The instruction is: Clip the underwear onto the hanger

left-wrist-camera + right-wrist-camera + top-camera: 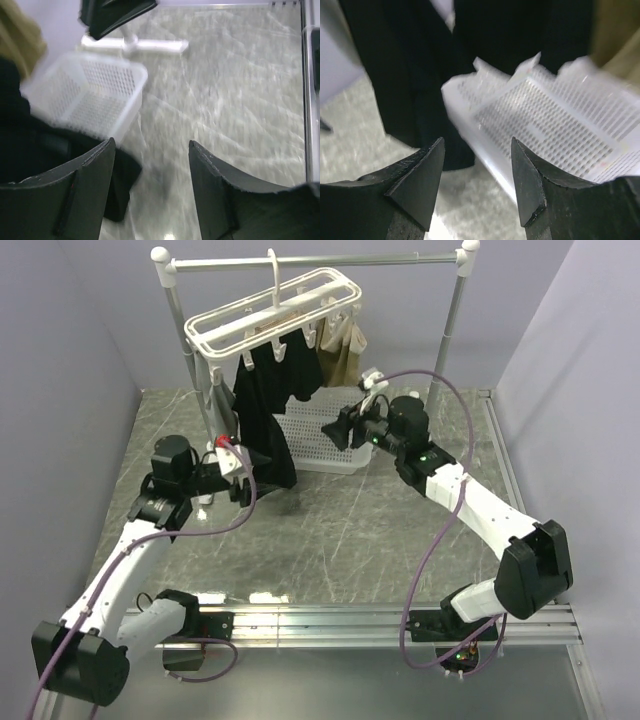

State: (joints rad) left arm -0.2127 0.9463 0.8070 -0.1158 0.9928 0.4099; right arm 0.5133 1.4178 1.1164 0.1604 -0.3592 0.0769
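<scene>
Grey marbled tabletop (350, 530) from above: black soft-fabric boxer underwear (262, 410) hangs lengthwise from white plastic frame hanger (275, 310), left tool (243, 483) nearest its lower end. Left wrist: tool spread, underwear leftward. Right wrist: right tool (477, 150) spread, underwear ahead-left.

This is a robot lab: two robot arms (480, 510) are bolted to a metal rail (330, 621) at the table's (340, 540) near edge, and plain walls (60, 350) stand around it.
</scene>
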